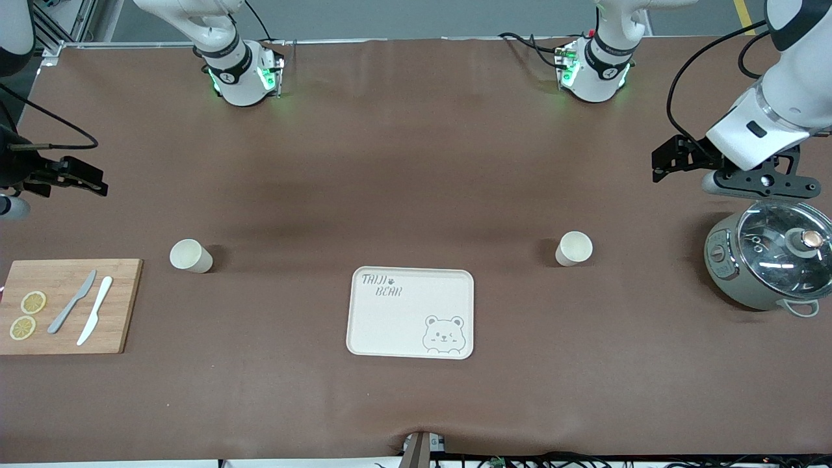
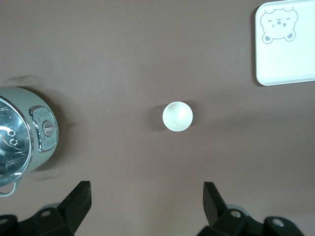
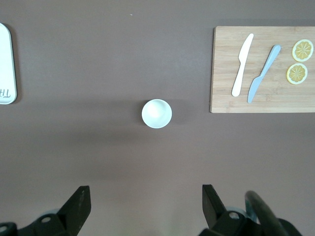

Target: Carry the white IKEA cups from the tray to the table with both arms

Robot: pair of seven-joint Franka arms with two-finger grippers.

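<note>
We see lettering in the corner of the cream tray, with a bear face printed at the diagonal corner; the tray lies flat at the table's middle, nothing on it. One white cup stands toward the right arm's end, a little farther from the front camera than the tray; the other white cup stands upright toward the left arm's end, likewise a little farther; each is well apart from the tray, with bare brown cloth all round.

The left gripper hangs over the cloth beside the grey cooker with its glass lid, fingers spread wide, holding nothing; its wrist view has a cup centred between the finger lines. The right gripper hangs over the cloth above the table's edge by the wooden board, also wide open and empty; its cup sits centred too. On the board lie a grey knife, a white knife and two lemon slices.
</note>
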